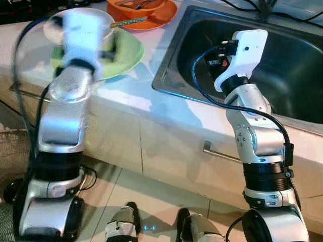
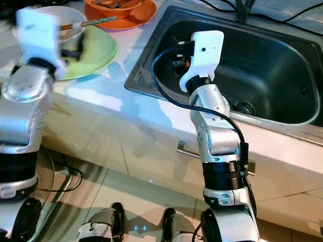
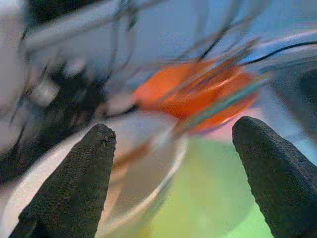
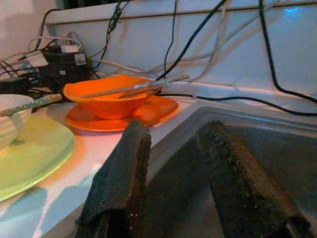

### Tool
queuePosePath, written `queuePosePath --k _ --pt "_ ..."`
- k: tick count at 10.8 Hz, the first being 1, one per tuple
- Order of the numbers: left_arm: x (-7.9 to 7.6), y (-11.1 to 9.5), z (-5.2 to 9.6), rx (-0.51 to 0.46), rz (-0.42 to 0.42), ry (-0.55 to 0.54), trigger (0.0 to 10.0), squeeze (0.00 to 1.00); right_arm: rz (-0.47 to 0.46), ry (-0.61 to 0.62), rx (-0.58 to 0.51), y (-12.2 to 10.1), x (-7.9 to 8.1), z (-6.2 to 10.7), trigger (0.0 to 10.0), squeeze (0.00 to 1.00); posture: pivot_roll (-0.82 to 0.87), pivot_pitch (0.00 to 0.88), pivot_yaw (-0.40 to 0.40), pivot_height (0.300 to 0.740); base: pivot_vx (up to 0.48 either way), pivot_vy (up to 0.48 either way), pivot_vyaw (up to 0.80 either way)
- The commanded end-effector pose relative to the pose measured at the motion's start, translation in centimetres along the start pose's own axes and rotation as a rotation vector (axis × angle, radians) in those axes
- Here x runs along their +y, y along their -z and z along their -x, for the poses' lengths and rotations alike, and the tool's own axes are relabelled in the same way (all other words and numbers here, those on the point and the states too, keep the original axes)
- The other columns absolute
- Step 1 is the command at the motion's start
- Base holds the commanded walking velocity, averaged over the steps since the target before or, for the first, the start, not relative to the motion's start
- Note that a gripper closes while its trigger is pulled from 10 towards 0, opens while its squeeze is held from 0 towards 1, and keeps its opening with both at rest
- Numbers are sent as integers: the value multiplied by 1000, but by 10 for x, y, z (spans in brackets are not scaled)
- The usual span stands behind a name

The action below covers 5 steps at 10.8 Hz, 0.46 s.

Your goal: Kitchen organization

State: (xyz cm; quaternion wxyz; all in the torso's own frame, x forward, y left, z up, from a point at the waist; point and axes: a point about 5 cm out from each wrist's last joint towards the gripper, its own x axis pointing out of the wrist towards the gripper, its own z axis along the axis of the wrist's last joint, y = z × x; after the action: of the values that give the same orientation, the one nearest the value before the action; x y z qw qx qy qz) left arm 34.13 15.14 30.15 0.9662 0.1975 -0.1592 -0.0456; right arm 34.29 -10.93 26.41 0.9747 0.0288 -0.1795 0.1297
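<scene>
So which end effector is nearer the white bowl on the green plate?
Left. The left end effector is open and right over the white bowl on the green plate. The right end effector is off over the sink, empty.

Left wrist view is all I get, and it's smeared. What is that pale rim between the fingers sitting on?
Observer: That is a white bowl, and it stands on a green plate.
Operator: Where's my other arm?
Observer: The right gripper is out over the steel sink, open and holding nothing.
Operator: And the orange blob further back?
Observer: It is an orange bowl on an orange plate, with long thin utensils laid across the bowl.
</scene>
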Motion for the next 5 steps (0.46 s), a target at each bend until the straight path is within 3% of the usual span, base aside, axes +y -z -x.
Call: queuePosePath --k 1,2,4,5 --pt "-19 -8 -9 -47 -79 90 10000 0 -12 1 -7 0 0 -1 10000 0 137 196 -31 740 0 0 0" --pt "-30 -8 -20 -61 -169 120 10000 0 -11 4 -10 -1 0 -2 10000 0 133 195 -30 740 0 0 0" --pt "-42 -2 -39 -72 -443 137 10000 0 -7 20 -14 -2 -3 -1 10000 0 121 191 -23 740 0 0 0" --pt "-44 -1 -43 -73 -477 140 10000 0 -5 23 -16 -2 -4 0 10000 0 119 192 -22 740 0 0 0"
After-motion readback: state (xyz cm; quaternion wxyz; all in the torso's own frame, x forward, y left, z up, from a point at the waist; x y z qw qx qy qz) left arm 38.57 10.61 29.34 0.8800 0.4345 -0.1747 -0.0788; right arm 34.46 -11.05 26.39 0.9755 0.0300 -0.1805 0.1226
